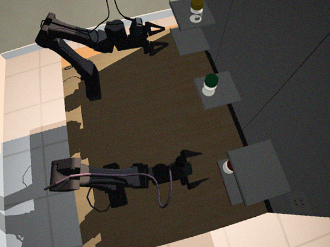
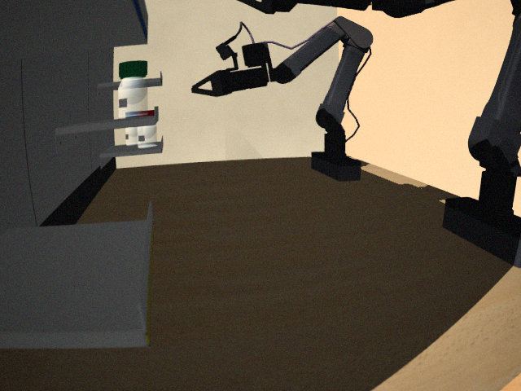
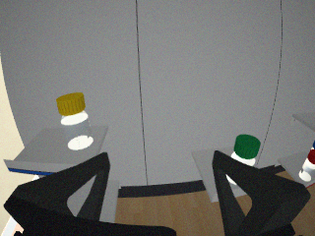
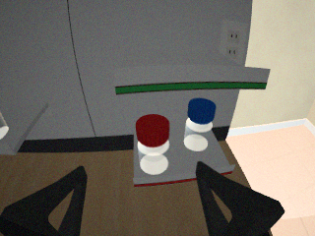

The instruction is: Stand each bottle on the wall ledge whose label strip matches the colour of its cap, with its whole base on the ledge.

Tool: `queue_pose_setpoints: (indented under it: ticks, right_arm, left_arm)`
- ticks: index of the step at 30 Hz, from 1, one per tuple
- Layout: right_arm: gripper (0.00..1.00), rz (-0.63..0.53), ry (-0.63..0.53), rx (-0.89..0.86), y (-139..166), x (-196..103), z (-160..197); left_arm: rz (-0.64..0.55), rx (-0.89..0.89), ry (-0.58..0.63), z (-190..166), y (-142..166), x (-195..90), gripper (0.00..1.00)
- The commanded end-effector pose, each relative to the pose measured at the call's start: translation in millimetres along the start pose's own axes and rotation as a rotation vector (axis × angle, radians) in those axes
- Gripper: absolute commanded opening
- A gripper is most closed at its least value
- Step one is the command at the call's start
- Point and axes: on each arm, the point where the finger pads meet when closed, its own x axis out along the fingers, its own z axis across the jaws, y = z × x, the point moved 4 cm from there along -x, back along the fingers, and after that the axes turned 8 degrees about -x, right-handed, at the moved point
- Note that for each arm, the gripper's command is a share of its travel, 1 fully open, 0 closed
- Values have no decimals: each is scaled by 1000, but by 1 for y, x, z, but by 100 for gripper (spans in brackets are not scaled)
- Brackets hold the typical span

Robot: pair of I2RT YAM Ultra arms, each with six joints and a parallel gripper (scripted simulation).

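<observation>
left gripper wide, empty | right gripper same | yellow-capped bottle upright, ahead-left of left jaws, left arm nearer

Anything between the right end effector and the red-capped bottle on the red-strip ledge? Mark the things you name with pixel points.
Nothing visible stands between the right end effector [image 1: 204, 166] [image 4: 142, 169] and the red-capped bottle [image 1: 228, 167] [image 4: 153, 143]. The green-strip ledge [image 1: 260, 172] [image 4: 192, 88] overhangs above and behind it, so an approach from above looks blocked.

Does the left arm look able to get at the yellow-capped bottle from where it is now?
Probably yes: the left gripper is open and empty, and nothing stands between it and the yellow-capped bottle.
</observation>
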Motion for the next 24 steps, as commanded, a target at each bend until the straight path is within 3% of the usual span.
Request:
queue_pose_setpoints:
  ticks: [1, 5, 6, 16, 24]
  right_arm:
    - [100, 167, -49, 2, -27, -16, -4]
    - [100, 187, -58, 4, -38, -23, -4]
    - [100, 168, -56, -1, -58, -25, -7]
    - [100, 109, -60, -22, -152, -49, -19]
    - [100, 80, -55, -30, -177, -55, -22]
  left_arm:
    - [70, 24, 30, 22, -24, -15, 88]
    - [53, 21, 14, 36, -40, -21, 88]
    - [48, 20, 6, 42, -45, -23, 88]
    - [-14, 18, -59, 80, -88, -38, 88]
    - [-25, 17, -77, 84, -92, -39, 88]
